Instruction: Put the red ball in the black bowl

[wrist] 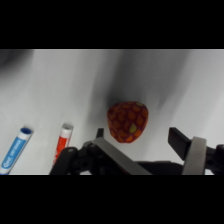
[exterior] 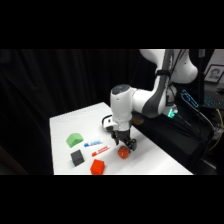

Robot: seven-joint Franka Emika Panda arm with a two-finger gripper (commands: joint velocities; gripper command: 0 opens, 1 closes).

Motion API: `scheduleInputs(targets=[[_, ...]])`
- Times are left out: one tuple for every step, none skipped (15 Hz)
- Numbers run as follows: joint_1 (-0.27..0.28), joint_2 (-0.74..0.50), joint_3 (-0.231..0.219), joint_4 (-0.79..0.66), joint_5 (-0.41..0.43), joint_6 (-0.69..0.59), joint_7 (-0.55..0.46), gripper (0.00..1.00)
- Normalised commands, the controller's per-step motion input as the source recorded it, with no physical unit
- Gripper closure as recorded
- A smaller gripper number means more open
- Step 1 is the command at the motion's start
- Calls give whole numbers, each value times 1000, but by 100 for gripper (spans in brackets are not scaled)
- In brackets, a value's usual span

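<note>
Side view: the white arm reaches from the upper right over the white table [exterior: 150, 155], and its gripper [exterior: 123, 145] hangs low over the near middle of the tabletop. Directly under it, at its tip, lies the red ball [exterior: 122, 153], resting on the table surface. To the left of the ball, a thin red marker [exterior: 100, 150] and a blue marker [exterior: 92, 144] lie side by side, near each other but apart. Farther left sits a green block [exterior: 74, 140]; in front of it, a small dark grey block [exterior: 77, 158]. A red-orange cube [exterior: 97, 167] rests at the near edge of the table, left of and nearer than the ball, well clear of it. A black bowl shows partly behind the gripper body.

Wrist view: the red ball [wrist: 128, 121], marked with pale specks, lies on the bare table [wrist: 60, 80] just ahead of the gripper [wrist: 140, 137]. The two fingers are spread, one [wrist: 100, 134] at the ball's lower left and the other [wrist: 178, 138] well off to its right; neither visibly touches it. At lower left, the red marker [wrist: 63, 140] and the blue marker [wrist: 16, 150] lie roughly parallel, apart from the ball. Nothing lies between the ball and the fingers.
</note>
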Motion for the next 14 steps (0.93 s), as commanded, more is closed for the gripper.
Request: scheduleInputs(targets=[[-72, 175, 76, 77, 75, 195, -97, 0], [-63, 173, 68, 80, 55, 197, -78, 0], [-65, 166, 72, 82, 53, 194, -78, 0], [-67, 152, 75, 79, 50, 197, -76, 0], [-75, 139, 82, 75, 55, 192, -77, 0], [-74, 127, 76, 67, 46, 199, -67, 0], [-62, 116, 58, 57, 25, 217, -46, 0], [-39, 97, 31, 45, -8, 212, -13, 0], [-28, 80, 20, 34, -24, 211, 0, 0], [5, 66, -19, 25, -67, 205, 36, 7], [33, 55, -51, 16, -92, 205, 75, 26], [25, 44, -47, 7, -84, 196, 73, 35], [26, 27, -55, -5, -89, 185, 81, 43], [26, 14, -55, -12, -93, 172, 77, 53]])
